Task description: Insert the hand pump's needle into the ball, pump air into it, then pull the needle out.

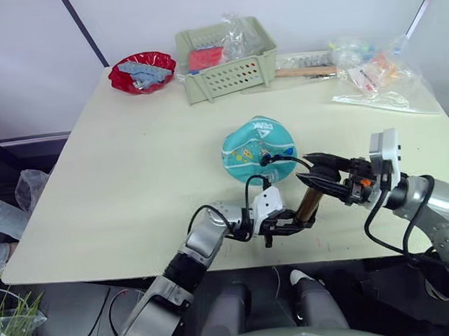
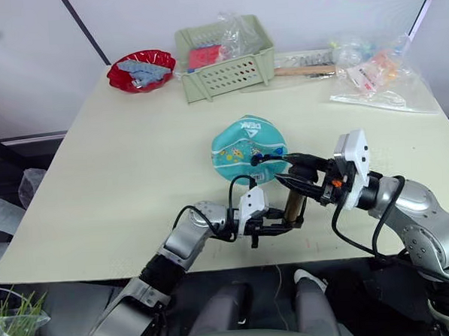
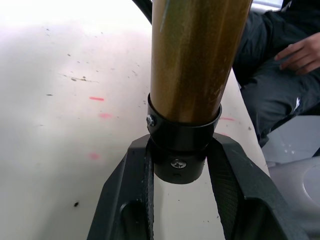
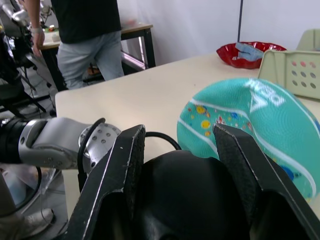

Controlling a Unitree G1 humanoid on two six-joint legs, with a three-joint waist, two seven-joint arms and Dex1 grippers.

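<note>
The ball [image 1: 257, 150], teal and partly dented, lies at the table's middle. Just in front of it the hand pump [image 1: 311, 202] is held up at a slant near the table's front edge. My left gripper [image 1: 297, 223] is shut on its black bottom cap [image 3: 180, 142], which sits between the two fingers [image 3: 134, 170]. From the right, my right gripper [image 1: 313, 171] is shut on the pump's black handle [image 4: 195, 195] at the top. The thin black hose [image 1: 288, 159] runs from the pump's top to the ball's near side. The needle itself is too small to make out there.
A red bowl [image 1: 142, 72] sits at the back left and a green basket [image 1: 226, 62] at the back middle. Clear plastic bags [image 1: 378, 77] lie at the back right. A person [image 4: 85, 35] stands beyond the table, and a person's hand [image 3: 300, 50] rests beside the table's edge.
</note>
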